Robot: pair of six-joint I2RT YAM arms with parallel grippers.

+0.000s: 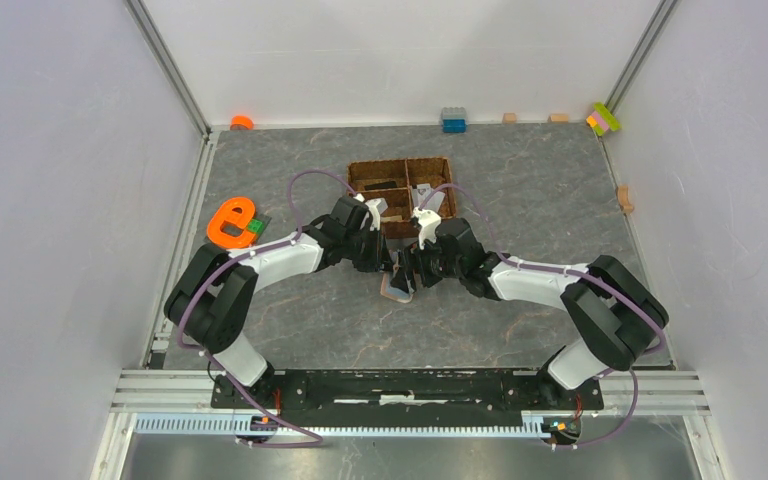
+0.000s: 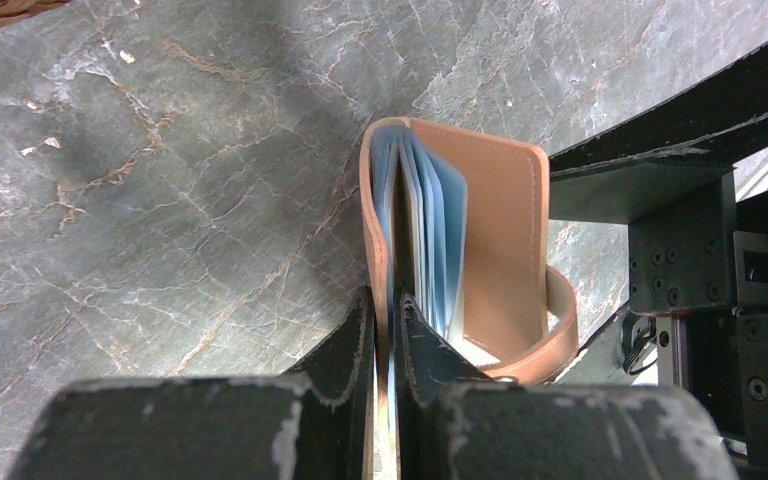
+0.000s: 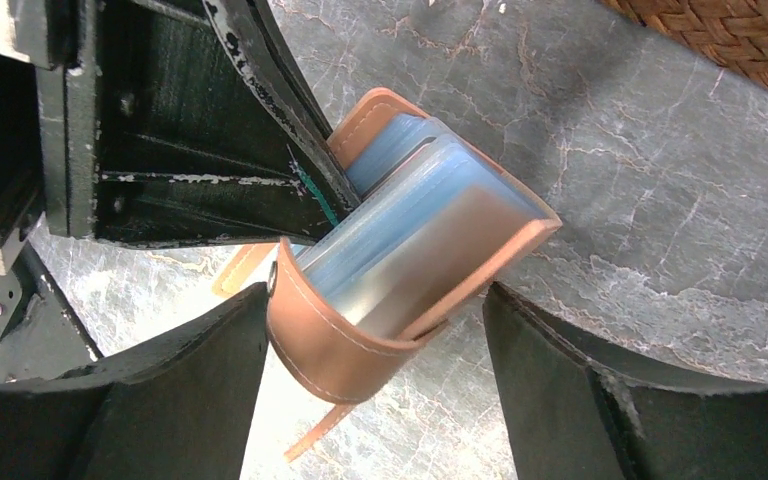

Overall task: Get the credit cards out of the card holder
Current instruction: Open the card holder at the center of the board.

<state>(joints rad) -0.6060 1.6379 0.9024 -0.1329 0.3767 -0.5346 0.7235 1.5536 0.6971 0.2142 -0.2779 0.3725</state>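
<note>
- Grey marble table: left jaws clenched on card holder cover.
- Right jaws released, straddling it.
- Leather looks floppy, sleeves slick; pinch at sleeve mouths.

Evenly bright from overhead; soft shadow on the table ahead of the left gripper; slight blur on its fingers.

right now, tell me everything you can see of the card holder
The card holder is a salmon-tan, leather-like folding wallet with stitched edges, spread open so its pale blue clear sleeves fan out. A strap tab hangs from it. It is held over the grey marbled table, pinched at one edge by the shut left gripper; the open right gripper straddles it, contact unclear.
</note>
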